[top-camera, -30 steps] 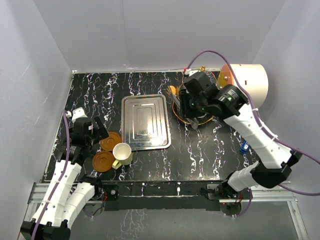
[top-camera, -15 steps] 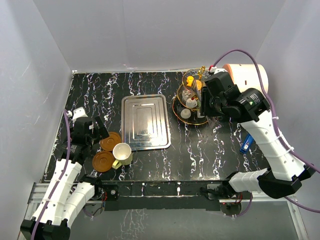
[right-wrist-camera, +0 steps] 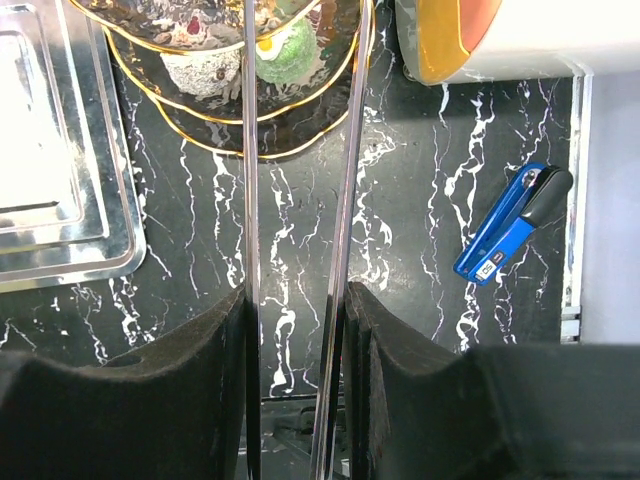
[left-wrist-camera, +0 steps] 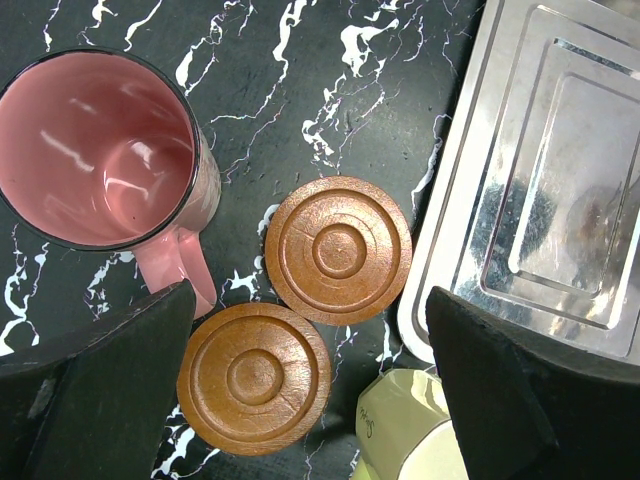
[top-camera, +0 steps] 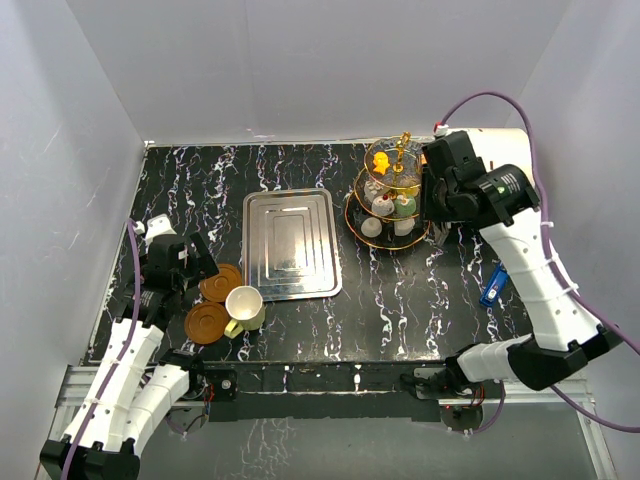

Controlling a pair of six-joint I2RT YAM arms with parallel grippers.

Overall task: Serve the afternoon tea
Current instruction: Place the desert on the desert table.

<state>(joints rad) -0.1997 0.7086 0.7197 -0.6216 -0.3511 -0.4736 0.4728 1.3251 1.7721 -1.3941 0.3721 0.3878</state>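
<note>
Lately: right tool (right-wrist-camera: 297, 300), clenched on steel tongs (right-wrist-camera: 249, 200), has swung clear to the right of the tiered stand (top-camera: 356, 212) | cakes (top-camera: 371, 227) sit on its tiers, far right of bench (top-camera: 420, 300); that step looks done | left tool (left-wrist-camera: 310, 370) released above the saucers (left-wrist-camera: 338, 250); maroon cup (left-wrist-camera: 95, 145) and cream cup (top-camera: 244, 303) are just beside them, not yet on | steel tray (top-camera: 290, 243) lies between.

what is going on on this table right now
The right end effector is shut on thin shiny metal tongs and points them at the three-tier glass stand with a gold frame, which already carries small bite-size cakes. The left end effector hovers open above two round brown saucers and a pinkish-maroon cup, with a cream cup beside them. No cup sits on a saucer yet. A rectangular steel tray lies in between.
</note>
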